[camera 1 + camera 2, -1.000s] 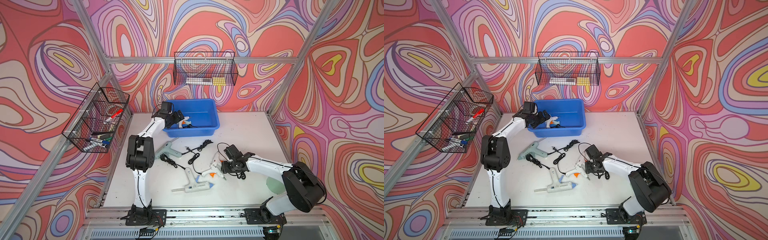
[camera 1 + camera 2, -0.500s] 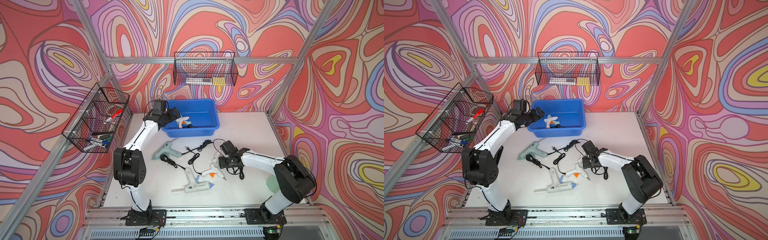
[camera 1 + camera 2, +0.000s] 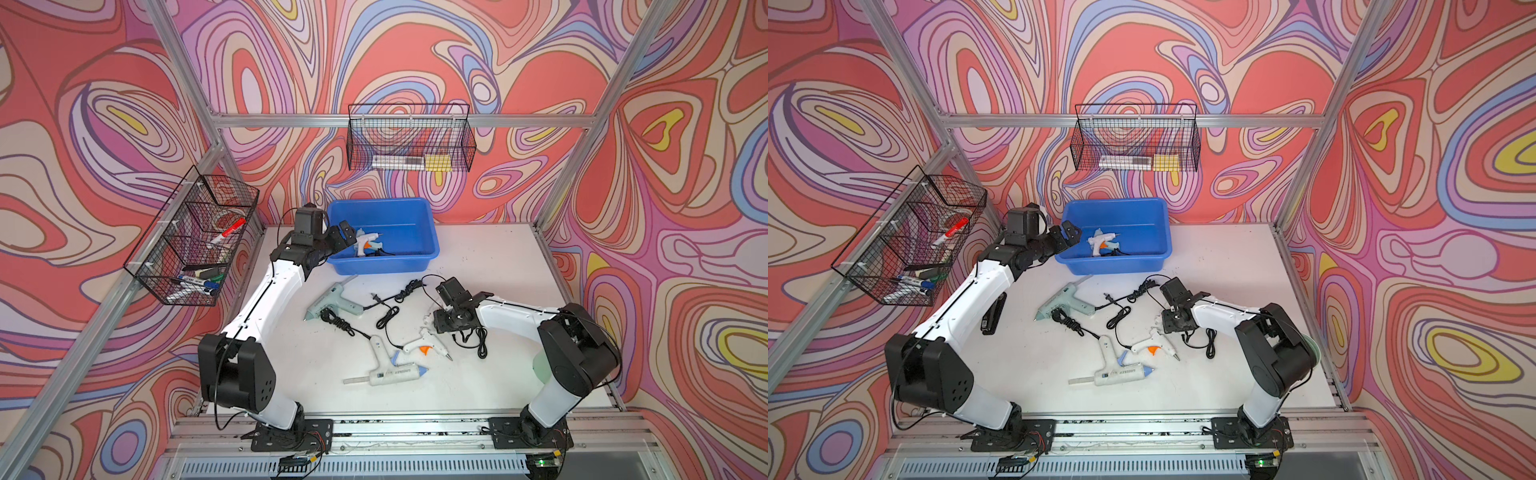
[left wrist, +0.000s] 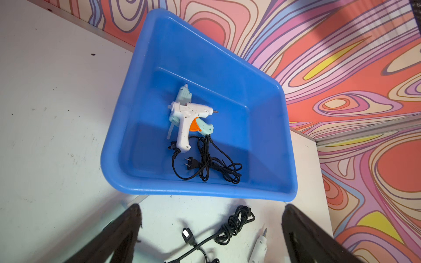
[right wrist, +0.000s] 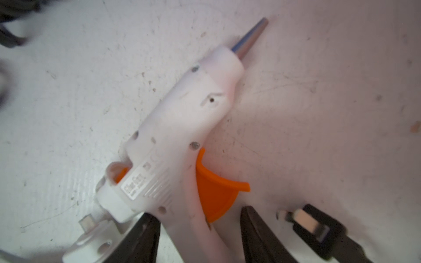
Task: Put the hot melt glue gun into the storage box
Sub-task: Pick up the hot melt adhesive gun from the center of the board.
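I found the right gripper [image 5: 198, 232] partly open, its fingers [image 5: 141, 230] straddling the handle of the white glue gun [image 5: 182, 127] on the table [image 5: 319, 113], with a gap on the trigger side. The left gripper [image 4: 211, 211] stood wide open. The storage box [image 4: 227, 193] sat just beyond its fingertips and held two small glue guns [image 4: 186, 116].

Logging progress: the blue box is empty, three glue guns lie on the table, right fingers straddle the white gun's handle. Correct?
No. The storage box is not empty: the left wrist view shows a white glue gun lying over a pale teal glue gun inside it, with their cords. Four glue guns lie on the table, not three. The rest stands.
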